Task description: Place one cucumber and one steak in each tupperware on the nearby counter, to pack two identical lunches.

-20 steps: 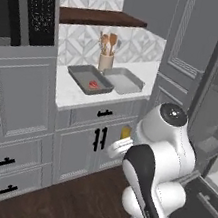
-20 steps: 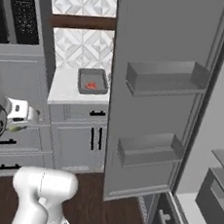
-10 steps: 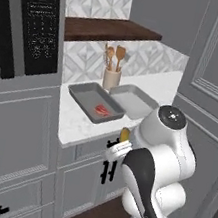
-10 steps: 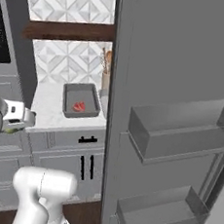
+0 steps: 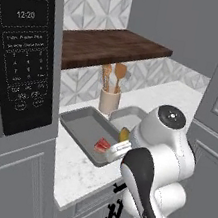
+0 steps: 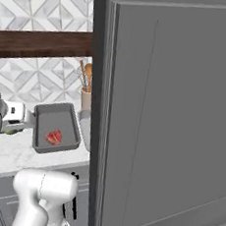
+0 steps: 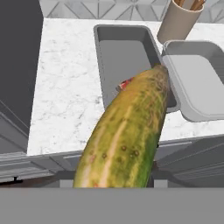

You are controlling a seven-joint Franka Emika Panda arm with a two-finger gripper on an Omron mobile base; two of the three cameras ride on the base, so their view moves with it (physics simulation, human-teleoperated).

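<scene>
In the hand view, the cucumber (image 7: 127,135) hides most of the steak (image 7: 126,83).

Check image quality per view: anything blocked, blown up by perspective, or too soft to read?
Hand view: the cucumber sits so close to the lens that it looms huge, hiding most of the steak in the dark tray. Right base view: a flat grey door panel blocks more than half the frame. Left base view: microwave keypad text is too soft to read.

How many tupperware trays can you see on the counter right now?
2. The dark grey rectangular tray holds a red steak; the lighter grey rectangular tray sits beside it, by the beige utensil cup.
</scene>
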